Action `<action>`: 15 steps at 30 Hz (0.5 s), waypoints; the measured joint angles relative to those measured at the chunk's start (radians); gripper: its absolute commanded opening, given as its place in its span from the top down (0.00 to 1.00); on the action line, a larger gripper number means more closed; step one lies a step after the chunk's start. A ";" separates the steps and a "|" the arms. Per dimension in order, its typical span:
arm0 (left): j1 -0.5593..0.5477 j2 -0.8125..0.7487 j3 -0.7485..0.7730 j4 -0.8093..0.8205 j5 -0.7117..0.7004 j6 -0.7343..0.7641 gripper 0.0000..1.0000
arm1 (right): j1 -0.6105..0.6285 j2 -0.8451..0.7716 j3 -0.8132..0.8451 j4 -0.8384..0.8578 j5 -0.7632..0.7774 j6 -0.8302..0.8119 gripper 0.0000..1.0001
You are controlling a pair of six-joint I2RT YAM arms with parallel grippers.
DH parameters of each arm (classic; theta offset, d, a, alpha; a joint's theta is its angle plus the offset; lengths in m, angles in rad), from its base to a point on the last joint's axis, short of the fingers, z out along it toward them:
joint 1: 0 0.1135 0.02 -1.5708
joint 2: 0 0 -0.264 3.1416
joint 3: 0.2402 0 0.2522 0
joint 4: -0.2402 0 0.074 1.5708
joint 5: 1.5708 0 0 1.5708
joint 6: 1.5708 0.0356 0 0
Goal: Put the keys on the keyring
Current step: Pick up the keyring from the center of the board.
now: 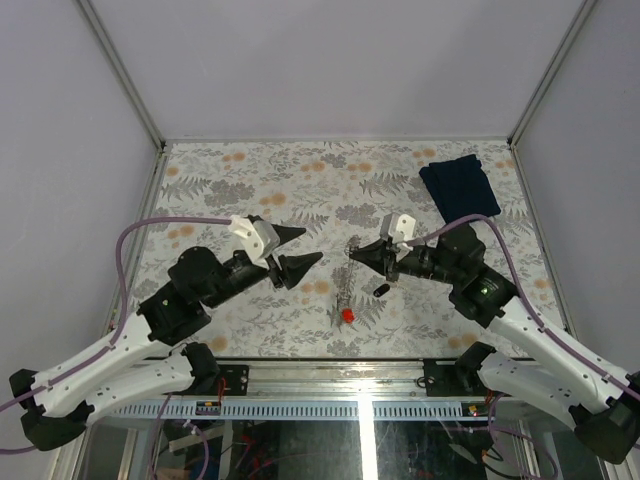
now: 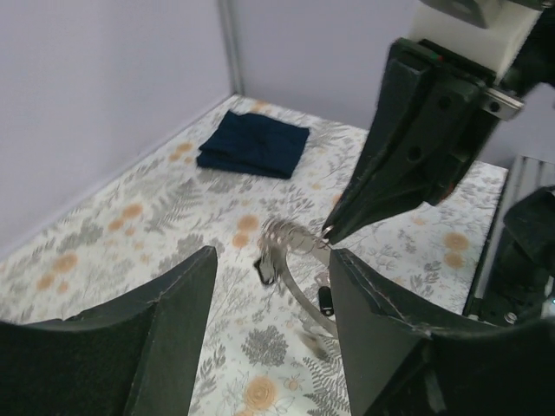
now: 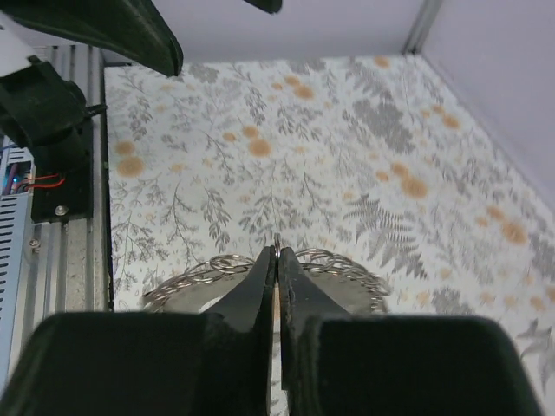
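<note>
Closed black fingers of the right gripper (image 3: 277, 251) pinch the keyring (image 3: 208, 270), which hangs toward the table (image 1: 250, 180). Left gripper (image 1: 308, 245) hovers open nearby; one key (image 1: 380, 290) lies just beside the keyring. Threading looks not yet begun: next, that key needs a fine pinch.

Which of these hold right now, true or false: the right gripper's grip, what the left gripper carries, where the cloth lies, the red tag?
1. The right gripper is shut on the keyring. True.
2. The left gripper holds a key. False: its jaws are open and empty.
3. The blue cloth covers the keyring. False: it lies apart, near the far right corner.
4. A red tag sits at the keyring's near end. True.
</note>
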 measured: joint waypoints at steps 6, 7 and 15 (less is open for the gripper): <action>0.000 -0.018 0.069 -0.010 0.179 0.084 0.52 | 0.000 -0.021 0.016 0.097 -0.157 -0.052 1.00; 0.000 -0.018 0.082 -0.010 0.205 0.090 0.53 | 0.000 -0.023 0.018 0.120 -0.176 -0.046 1.00; 0.000 -0.011 0.146 -0.011 0.373 0.110 0.57 | 0.000 -0.046 0.018 0.386 -0.305 0.096 1.00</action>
